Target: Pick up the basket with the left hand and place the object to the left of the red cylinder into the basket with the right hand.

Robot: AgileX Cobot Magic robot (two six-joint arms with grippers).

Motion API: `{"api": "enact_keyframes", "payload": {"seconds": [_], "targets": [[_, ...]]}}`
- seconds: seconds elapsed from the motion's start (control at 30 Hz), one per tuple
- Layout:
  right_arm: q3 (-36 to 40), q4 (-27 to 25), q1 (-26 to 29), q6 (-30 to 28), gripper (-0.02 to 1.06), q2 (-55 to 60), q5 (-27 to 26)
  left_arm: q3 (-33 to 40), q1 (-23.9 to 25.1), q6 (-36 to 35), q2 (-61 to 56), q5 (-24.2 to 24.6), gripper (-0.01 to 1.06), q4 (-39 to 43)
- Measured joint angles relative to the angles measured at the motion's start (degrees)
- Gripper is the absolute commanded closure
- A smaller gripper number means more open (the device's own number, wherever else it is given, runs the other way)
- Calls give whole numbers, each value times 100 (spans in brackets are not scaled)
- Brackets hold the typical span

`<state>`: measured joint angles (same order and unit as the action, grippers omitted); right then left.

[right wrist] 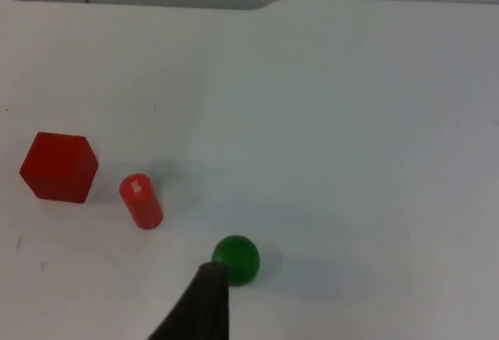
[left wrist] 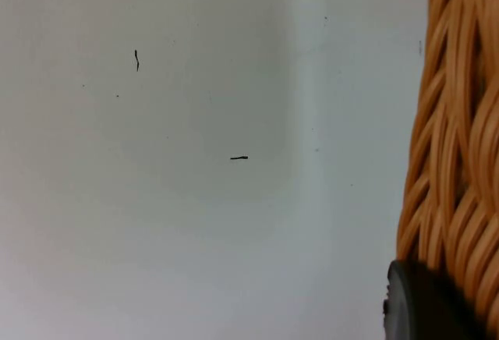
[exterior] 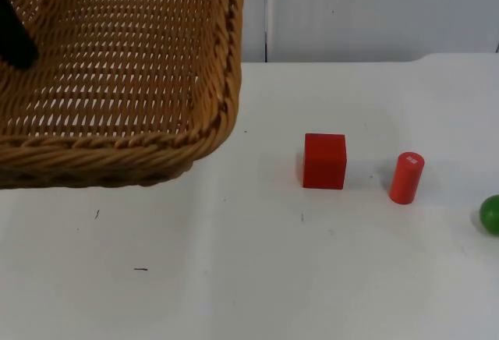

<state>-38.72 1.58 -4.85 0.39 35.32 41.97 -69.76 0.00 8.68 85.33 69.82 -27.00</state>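
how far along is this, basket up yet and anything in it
Done: the woven wicker basket looks lifted off the white table, with the left claw at its rim. Nothing shows inside it. Left: the red cube sits on the table beside the red cylinder. The right claw hovers near the green ball, not gripping.

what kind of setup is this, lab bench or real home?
Most likely a lab test bench: a bare white table top ending at a grey partition wall, with only toy-like props, a red cube, red cylinder, green ball and wicker basket.
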Motion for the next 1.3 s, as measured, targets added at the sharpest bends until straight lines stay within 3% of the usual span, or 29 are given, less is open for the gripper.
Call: {"api": "enact_keyframes", "payload": {"seconds": [0.1,0.47,1.3], "targets": [[-225,-9,0,0,-1,582,-318,0,0,0,0,0,105,0],[-1361,-31,0,-93,-1,2101,-476,0,0,0,0,0,105,-5],[-2723,-53,-138,-493,-1,4172,-378,0,0,0,0,11,105,-5]]}}
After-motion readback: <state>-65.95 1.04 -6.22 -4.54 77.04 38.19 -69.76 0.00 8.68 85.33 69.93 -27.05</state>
